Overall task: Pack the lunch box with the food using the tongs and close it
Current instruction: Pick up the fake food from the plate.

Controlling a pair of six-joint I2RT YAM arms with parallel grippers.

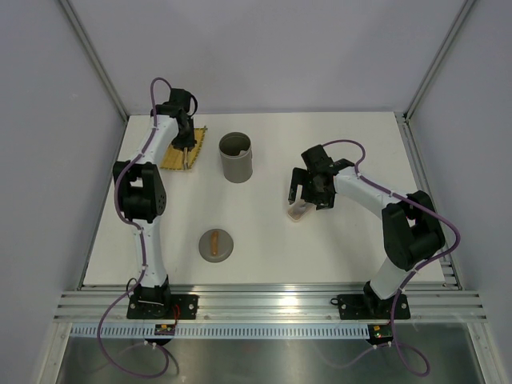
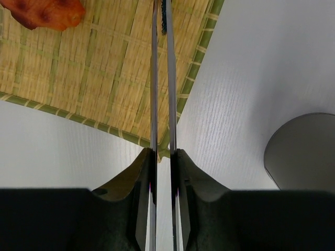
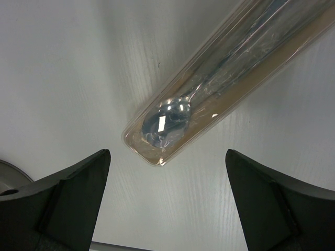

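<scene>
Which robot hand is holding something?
The left gripper: it pinches the silver tongs over the yellow mat. The right gripper is wide open, empty, above the clear cutlery case.

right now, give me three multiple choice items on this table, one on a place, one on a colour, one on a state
1. Where is the lid relative to the lunch box?
A. on top of it
B. flat on the table, apart from it, nearer the arm bases
C. inside it

2. What colour is the woven mat?
A. yellow
B. blue
C. black

3. How does the right gripper stand?
A. shut on a fork
B. open, over the cutlery case
C. shut on a cup

Answers:
1 B: the lid lies alone on bare table.
2 A: the mat's weave shows yellow.
3 B: the fingers stand wide apart, with the case beneath them.
</scene>
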